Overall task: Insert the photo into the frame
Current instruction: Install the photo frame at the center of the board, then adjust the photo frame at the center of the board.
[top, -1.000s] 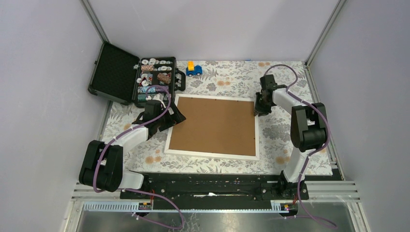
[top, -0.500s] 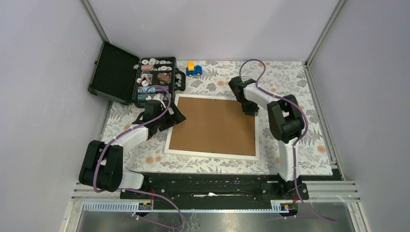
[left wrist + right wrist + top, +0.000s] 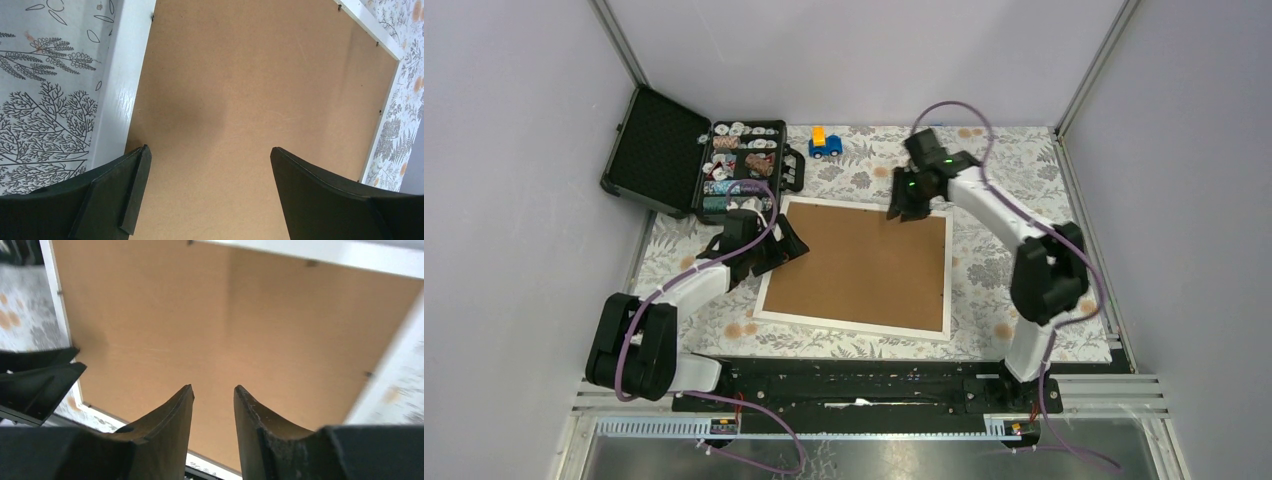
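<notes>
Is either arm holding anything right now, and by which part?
Nothing is held. The left jaws and the right jaws both stand open and empty above the white frame, which lies back up.

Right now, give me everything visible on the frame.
The frame lies flat, back up, on the floral cloth, slightly skewed to the table edge. Thin glossy white moulding surrounds a plain brown board back. Small dark tabs sit along the inner edge. Its front is hidden. The open left gripper hangs over its left edge. The right gripper, jaws apart, is over its far edge. Whether either touches it can't be told.
</notes>
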`<state>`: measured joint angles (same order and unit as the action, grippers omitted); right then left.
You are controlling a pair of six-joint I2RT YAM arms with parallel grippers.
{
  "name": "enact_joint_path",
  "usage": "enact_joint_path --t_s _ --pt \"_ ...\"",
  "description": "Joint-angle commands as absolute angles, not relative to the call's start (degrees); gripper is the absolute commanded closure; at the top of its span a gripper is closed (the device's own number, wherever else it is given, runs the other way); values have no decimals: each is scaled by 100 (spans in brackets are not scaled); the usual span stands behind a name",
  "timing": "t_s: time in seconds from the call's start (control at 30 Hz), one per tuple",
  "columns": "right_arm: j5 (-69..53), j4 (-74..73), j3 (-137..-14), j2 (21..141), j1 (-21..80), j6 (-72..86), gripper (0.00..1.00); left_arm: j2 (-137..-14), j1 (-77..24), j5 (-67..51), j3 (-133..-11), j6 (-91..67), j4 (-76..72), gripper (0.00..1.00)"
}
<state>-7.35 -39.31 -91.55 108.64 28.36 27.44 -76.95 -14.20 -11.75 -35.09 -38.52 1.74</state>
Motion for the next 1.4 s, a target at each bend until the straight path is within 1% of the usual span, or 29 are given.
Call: enact_joint_path --t_s 0.0,0.07,0.13,0.2,0.27,0.37,0.4,0.5,0.63,0.77,0.87,0.93,1.03,1.1,1.13,1.2,1.27,1.3,1.37 --pt "-478 -4162 -8440 9943 1948 2565 55 -7550 -1438 -1317 -3416 -3801 658 1" --pt "354 -4299 -7996 9688 1862 2375 51 -7407 -1439 -1360 -3469 -3713 781 1" --pt "691 -4337 -7590 9427 1712 2262 46 -7188 -1424 -1397 -3575 -3563 992 1" --pt "671 -4247 -7213 9136 1583 2185 41 -6971 -1378 -1356 -3713 -3444 1268 1" --pt "613 -4116 -6882 8974 1533 2130 33 -6805 -1311 -1200 -3849 -3367 1576 1" --pt "349 -3885 -6432 8959 1488 2171 23 -6644 -1169 -731 -3778 -3483 1799 1" --pt "167 -3735 -6288 8987 1474 2216 22 -6654 -1076 -627 -3688 -3595 1830 1" --pt "-391 -3305 -5977 9184 1450 2397 18 -6820 -951 -875 -3382 -3840 1548 1" --pt "-972 -2807 -5827 9515 1449 2618 17 -7237 -992 -1546 -3171 -3946 1205 1" --pt "-1098 -2628 -6001 9699 1445 2747 17 -7018 -1549 -1523 -2934 -4199 909 1" --pt "-1118 -2590 -6357 9842 1339 2811 15 -6994 -2441 -1366 -2839 -4795 646 1" --pt "-1148 -2584 -6799 10112 1194 2759 13 -6944 -3291 -1131 -2780 -5359 266 1" --pt "-923 -2797 -8254 10946 1067 2317 10 -7048 -4914 -588 -2942 -5944 21 1" --pt "-575 -3229 -9549 11685 1057 1981 4 -7307 -5682 -484 -3189 -6025 -178 1" --pt "-593 -3494 -10173 12060 1038 1838 2 -7463 -5969 -491 -3341 -6014 -99 1" --pt "-804 -3999 -11274 12657 1005 1622 0 -7633 -6431 -486 -3517 -5956 64 1" --pt "-447 -4731 -12216 12978 991 1533 0 -7549 -6610 -295 -3543 -5892 463 1" --pt "-157 -5019 -12461 12989 989 1485 0 -7392 -6609 -155 -3530 -5806 753 1" --pt "500 -5325 -12463 12681 952 1461 0 -6975 -6461 314 -3577 -5521 1311 1"
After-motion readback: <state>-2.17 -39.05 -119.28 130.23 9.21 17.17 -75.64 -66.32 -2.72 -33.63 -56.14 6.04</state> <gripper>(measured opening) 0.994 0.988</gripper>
